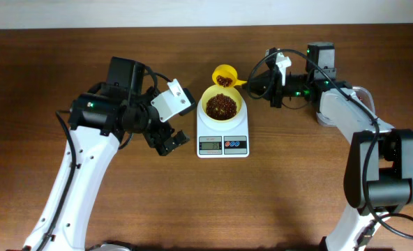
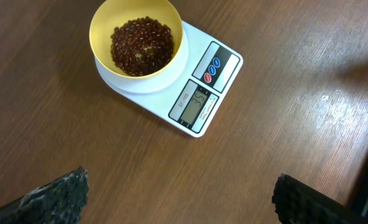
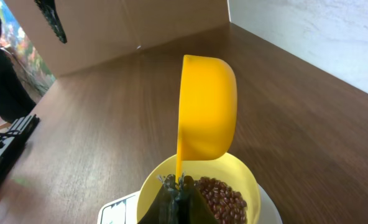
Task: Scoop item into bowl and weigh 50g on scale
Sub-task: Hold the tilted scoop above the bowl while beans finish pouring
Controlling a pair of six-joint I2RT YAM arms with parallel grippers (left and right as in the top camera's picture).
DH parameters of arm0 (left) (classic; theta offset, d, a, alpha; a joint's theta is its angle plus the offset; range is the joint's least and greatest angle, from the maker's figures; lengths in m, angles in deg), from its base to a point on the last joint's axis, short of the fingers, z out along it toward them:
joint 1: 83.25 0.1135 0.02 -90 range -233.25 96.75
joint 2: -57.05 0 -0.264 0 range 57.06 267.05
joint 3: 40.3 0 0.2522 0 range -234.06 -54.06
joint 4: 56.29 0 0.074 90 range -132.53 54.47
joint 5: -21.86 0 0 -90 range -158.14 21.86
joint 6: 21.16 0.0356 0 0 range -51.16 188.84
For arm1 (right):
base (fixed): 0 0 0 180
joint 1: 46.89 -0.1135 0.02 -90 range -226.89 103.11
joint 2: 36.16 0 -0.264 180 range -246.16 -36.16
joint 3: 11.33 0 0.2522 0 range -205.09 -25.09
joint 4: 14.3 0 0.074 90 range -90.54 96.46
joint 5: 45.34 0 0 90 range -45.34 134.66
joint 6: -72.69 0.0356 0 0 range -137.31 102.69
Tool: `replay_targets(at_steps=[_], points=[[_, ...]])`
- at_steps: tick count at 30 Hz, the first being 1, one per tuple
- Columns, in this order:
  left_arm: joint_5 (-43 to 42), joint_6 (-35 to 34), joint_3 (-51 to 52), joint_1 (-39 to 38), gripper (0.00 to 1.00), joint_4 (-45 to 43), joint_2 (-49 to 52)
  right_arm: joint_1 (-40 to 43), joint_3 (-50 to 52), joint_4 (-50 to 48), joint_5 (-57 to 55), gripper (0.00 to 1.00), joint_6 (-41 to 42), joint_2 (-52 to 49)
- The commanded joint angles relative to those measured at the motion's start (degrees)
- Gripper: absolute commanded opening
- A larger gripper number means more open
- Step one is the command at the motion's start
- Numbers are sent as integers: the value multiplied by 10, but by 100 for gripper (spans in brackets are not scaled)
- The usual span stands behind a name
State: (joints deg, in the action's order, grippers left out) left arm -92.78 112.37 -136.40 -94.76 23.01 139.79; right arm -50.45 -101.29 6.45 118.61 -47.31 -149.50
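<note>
- Beans (image 2: 142, 45) lie in a shallow heap in the bowl (image 2: 103, 25), which sits on the scale (image 2: 224, 62) at mid-table; the display faces the near edge, its digits reading 35.
- Just left of the scale and apart from it, the left gripper (image 1: 171, 143) hangs with its fingers spread wide, holding nothing.
- Over the bowl's far rim hangs the scoop (image 1: 224, 75), a few beans showing in it; its handle runs off to the robot's right into the right gripper (image 3: 179, 190), which is clamped on it; so the right arm is the one placed to pour, and the bowl lies nearward from the scoop, close under its lip.
- Underneath, the table (image 1: 144, 215) is dark wood grain; a pale wall (image 1: 192, 14) closes the far edge.
</note>
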Motion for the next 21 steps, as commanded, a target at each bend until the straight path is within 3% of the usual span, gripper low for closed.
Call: replay_targets(at_steps=[1, 3, 8, 10, 12, 15, 17, 19, 21], points=[[-10, 7, 2, 0, 99, 0, 0, -6, 1, -11, 34, 4, 0, -2], [-10, 7, 2, 0, 99, 0, 0, -6, 1, 2, -19, 4, 0, -4], [-10, 7, 2, 0, 99, 0, 0, -6, 2, -9, 16, 4, 0, -4], [-10, 7, 2, 0, 99, 0, 0, -6, 1, -43, 123, 4, 0, -4], [-10, 7, 2, 0, 99, 0, 0, -4, 2, -33, 64, 4, 0, -4], [-10, 7, 2, 0, 99, 0, 0, -5, 2, -49, 127, 4, 0, -4], [-10, 7, 2, 0, 99, 0, 0, -5, 2, -31, 72, 4, 0, -4], [-10, 7, 2, 0, 99, 0, 0, -5, 1, -50, 118, 4, 0, -4], [-10, 7, 2, 0, 99, 0, 0, -4, 2, -40, 57, 4, 0, -4]])
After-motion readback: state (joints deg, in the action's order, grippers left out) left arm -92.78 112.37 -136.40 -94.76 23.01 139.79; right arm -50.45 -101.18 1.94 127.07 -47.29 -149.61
